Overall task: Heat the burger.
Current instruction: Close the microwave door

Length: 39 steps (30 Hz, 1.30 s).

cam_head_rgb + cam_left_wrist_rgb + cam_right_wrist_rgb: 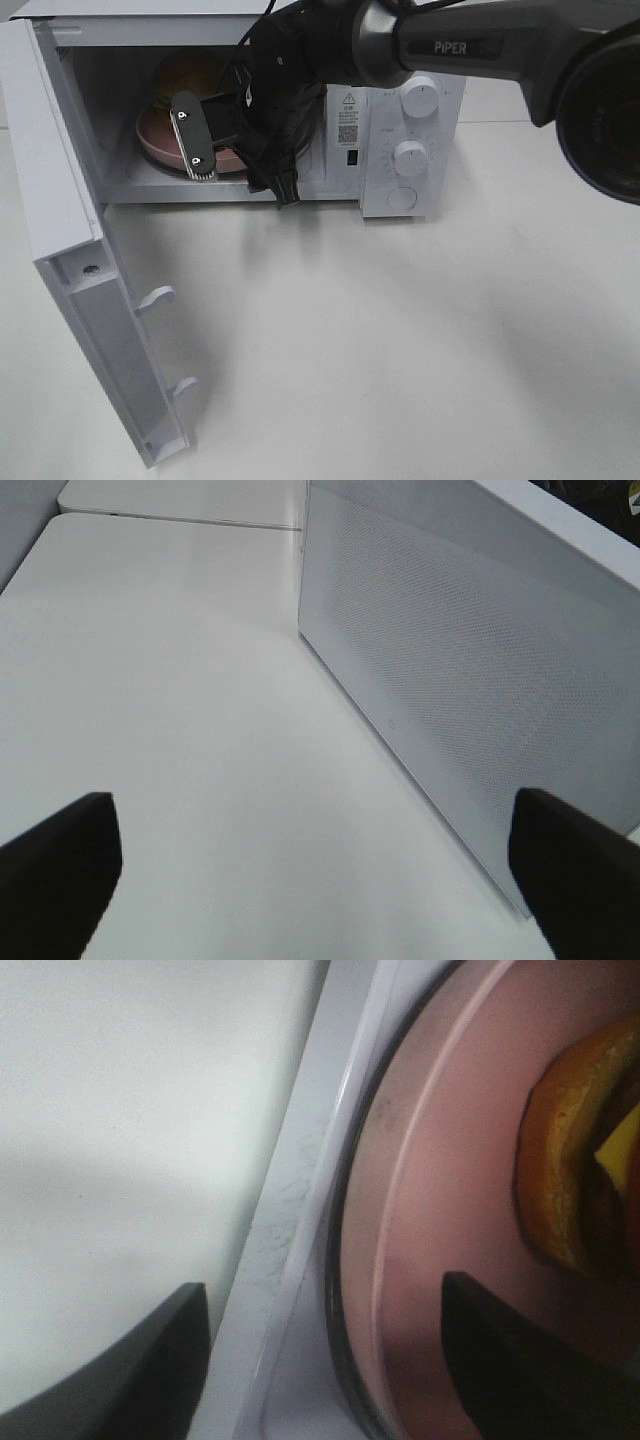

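Burger [190,70] on pink plate [150,137] in microwave [385,120], right claw [322,1345] part open astride rim.

The right arm [470,45] is a thick dark grey tube with the white word PiPER on it. A thin black cable [243,50] runs by its black wrist [285,85]. One flat black finger [196,135] has two small screws and a ridged tip. The left jaws are plain black.

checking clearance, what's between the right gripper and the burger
Only bare pink plate separates the right gripper from the burger, seen in the right wrist view.
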Each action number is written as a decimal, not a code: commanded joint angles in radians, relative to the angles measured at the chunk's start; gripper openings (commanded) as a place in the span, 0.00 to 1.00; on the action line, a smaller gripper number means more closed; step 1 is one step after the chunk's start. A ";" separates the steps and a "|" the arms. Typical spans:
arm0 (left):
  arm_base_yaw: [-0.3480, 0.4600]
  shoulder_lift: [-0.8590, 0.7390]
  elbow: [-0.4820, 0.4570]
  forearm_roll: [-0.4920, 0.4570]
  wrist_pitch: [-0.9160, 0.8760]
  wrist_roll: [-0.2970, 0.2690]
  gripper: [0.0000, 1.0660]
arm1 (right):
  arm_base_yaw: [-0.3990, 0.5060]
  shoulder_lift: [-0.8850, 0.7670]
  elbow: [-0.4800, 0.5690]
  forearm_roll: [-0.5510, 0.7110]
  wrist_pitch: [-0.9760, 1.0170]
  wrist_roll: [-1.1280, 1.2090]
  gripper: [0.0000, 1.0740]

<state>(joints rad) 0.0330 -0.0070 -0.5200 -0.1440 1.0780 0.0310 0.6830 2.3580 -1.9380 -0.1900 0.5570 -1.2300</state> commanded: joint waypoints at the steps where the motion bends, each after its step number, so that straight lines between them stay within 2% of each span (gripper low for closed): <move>1: -0.002 -0.013 0.004 0.002 -0.011 -0.002 0.92 | 0.002 -0.044 0.043 0.000 -0.053 0.013 0.68; 5: -0.002 -0.013 0.004 0.002 -0.011 -0.002 0.92 | 0.001 -0.077 0.100 0.000 -0.104 0.024 0.72; 10: -0.002 -0.013 0.004 0.002 -0.011 -0.002 0.92 | 0.001 -0.110 0.164 0.000 -0.158 0.024 0.72; 11: -0.002 -0.013 0.004 0.002 -0.011 -0.002 0.92 | 0.001 -0.136 0.212 0.000 -0.205 0.024 0.71; 12: -0.002 -0.013 0.004 0.002 -0.011 -0.002 0.92 | 0.001 -0.136 0.212 0.000 -0.205 0.024 0.71; 16: -0.002 -0.013 0.004 0.002 -0.011 -0.002 0.92 | 0.001 -0.197 0.331 0.000 -0.315 0.049 0.71; 20: -0.002 -0.013 0.004 0.002 -0.011 -0.002 0.92 | 0.000 -0.230 0.389 0.000 -0.368 0.059 0.71; 22: -0.002 -0.013 0.004 0.002 -0.011 -0.002 0.92 | 0.000 -0.267 0.450 0.000 -0.418 0.069 0.71; 31: -0.002 -0.013 0.004 0.002 -0.011 -0.002 0.92 | 0.000 -0.363 0.602 -0.002 -0.491 0.099 0.72; 33: -0.002 -0.013 0.004 0.002 -0.011 -0.002 0.92 | 0.000 -0.417 0.671 -0.002 -0.519 0.100 0.71; 39: -0.002 -0.013 0.004 0.002 -0.011 -0.002 0.92 | 0.000 -0.473 0.733 -0.002 -0.523 0.122 0.71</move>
<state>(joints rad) 0.0330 -0.0070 -0.5200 -0.1440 1.0780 0.0310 0.6840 1.9040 -1.2090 -0.1900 0.0440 -1.1200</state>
